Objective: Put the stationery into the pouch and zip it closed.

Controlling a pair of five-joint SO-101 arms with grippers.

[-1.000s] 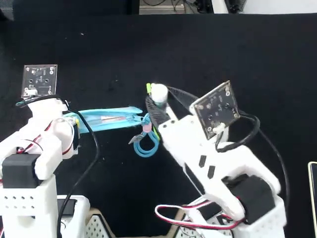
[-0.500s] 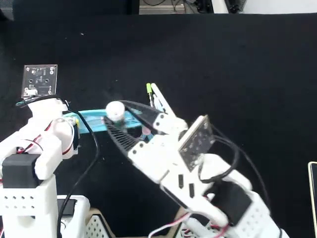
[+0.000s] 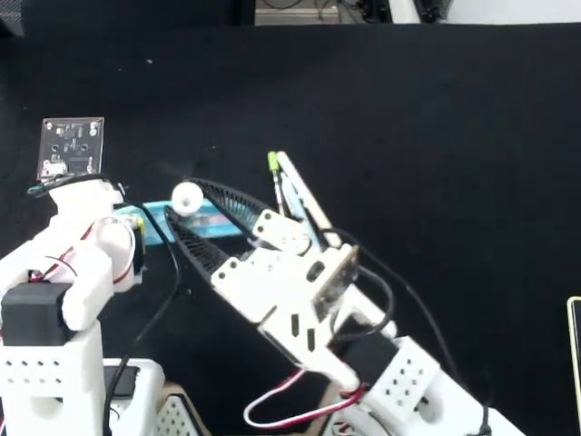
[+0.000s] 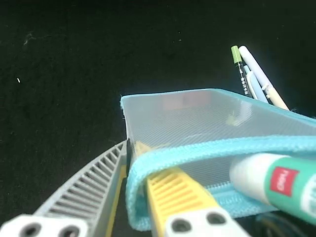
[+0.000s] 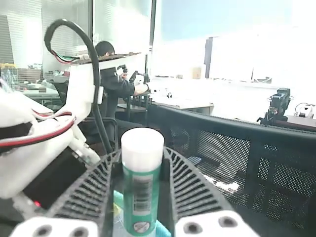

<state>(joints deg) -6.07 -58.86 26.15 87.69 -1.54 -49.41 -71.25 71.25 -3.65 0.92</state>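
Observation:
A teal mesh pouch (image 3: 213, 221) (image 4: 197, 118) lies on the black table. My left gripper (image 3: 145, 222) (image 4: 132, 148) is shut on its end, the yellow finger inside the rim and the grey one outside. My right gripper (image 3: 184, 202) (image 5: 142, 153) is shut on a glue stick (image 3: 187, 197) (image 5: 141, 187) with a white cap and green label. It holds the stick over the pouch's gripped end. In the left wrist view the glue stick (image 4: 276, 185) lies against the pouch's opening. Several pens (image 3: 289, 182) (image 4: 247, 74) lie just beyond the pouch.
The right arm's white body (image 3: 300, 300) covers the pouch's right tip and the table in front of it. A flat device edge (image 3: 574, 318) shows at the far right. The black table behind the pens is open.
My right arm has swung left with the glue stick, from beside the pens to over the pouch's left end. The blue zipper loop is now behind the arm. The left arm kept still.

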